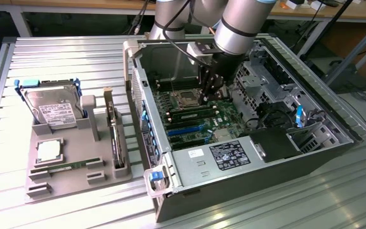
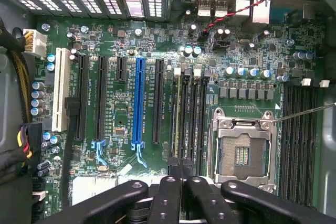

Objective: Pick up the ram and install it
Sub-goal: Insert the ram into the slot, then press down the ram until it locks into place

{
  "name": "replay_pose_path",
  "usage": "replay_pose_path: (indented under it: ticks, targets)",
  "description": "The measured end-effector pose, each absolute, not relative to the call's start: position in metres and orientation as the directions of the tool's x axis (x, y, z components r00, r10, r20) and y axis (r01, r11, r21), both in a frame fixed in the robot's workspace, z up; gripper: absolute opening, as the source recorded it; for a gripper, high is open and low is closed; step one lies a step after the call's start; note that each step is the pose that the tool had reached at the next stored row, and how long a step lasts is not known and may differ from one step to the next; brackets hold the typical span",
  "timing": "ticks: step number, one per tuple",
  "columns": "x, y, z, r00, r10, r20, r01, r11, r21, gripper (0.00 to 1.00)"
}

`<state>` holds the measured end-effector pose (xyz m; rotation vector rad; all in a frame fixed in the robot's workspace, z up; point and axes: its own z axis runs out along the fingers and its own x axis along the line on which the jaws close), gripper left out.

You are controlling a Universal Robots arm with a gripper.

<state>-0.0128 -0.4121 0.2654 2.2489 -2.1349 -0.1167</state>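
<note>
My gripper [image 1: 209,94] reaches down into the open computer case [image 1: 253,157], just over the motherboard [image 1: 218,114]. In the wrist view its black fingers [image 2: 168,198] are pressed together, so the gripper [image 2: 181,178] is shut with nothing visible between them. A ram stick [image 2: 178,119] stands on edge in a slot beside the processor socket [image 2: 241,150], directly below the fingertips; I cannot tell whether they touch it. The exterior view shows this ram [image 1: 192,114] lying low in the board. Another green ram stick [image 1: 65,167] rests in the grey tray [image 1: 75,183].
The tray at the exterior view's left also holds a hard drive [image 1: 53,107], a square silver processor [image 1: 49,149] and an upright expansion card [image 1: 114,133]. Case walls, drive cages [image 1: 259,81] and cables [image 1: 269,117] crowd around the arm. Blue and black slots [image 2: 139,103] lie beside the ram.
</note>
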Motion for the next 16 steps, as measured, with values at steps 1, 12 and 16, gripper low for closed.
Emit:
replay_pose_path:
  ticks: [1, 12, 16]
  targets:
    - [-0.013, -0.412, 0.265, 0.051, -0.998, -0.028, -0.995, -0.053, 0.08, 0.11]
    - [0.016, -0.413, 0.265, 0.051, -0.998, -0.028, -0.995, -0.053, 0.08, 0.11]
    - [0.025, -0.413, 0.257, 0.051, -0.998, -0.028, -0.995, -0.053, 0.08, 0.11]
